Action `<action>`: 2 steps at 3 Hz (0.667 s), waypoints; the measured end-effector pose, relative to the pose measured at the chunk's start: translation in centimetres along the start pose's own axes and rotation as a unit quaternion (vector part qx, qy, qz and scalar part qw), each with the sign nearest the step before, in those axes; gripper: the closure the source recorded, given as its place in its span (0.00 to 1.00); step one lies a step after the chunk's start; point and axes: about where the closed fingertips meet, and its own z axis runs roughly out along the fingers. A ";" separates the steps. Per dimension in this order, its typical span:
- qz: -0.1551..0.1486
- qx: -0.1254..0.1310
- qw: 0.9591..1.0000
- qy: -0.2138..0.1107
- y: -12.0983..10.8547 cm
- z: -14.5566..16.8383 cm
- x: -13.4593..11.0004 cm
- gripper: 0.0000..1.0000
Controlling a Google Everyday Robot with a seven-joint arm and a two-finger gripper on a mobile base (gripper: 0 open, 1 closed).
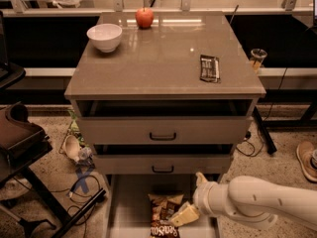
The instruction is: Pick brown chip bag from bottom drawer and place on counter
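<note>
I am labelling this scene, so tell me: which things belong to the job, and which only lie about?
Job: brown chip bag, bottom drawer, counter, gripper at the bag's right edge.
Lying about: white bowl, apple, black wrapper, all on the counter.

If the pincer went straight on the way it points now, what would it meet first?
Likely the brown chip bag in the bottom drawer: the pincer, low over the drawer, points straight at it; depth is unclear.

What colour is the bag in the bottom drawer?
Dark brown bag, white lettering, camera view; gripper beside it.
</note>
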 end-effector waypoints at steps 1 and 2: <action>0.040 -0.023 0.999 0.002 0.5 5.6 3.6 0.00; 0.070 -0.038 0.997 -0.001 1.6 9.5 6.3 0.00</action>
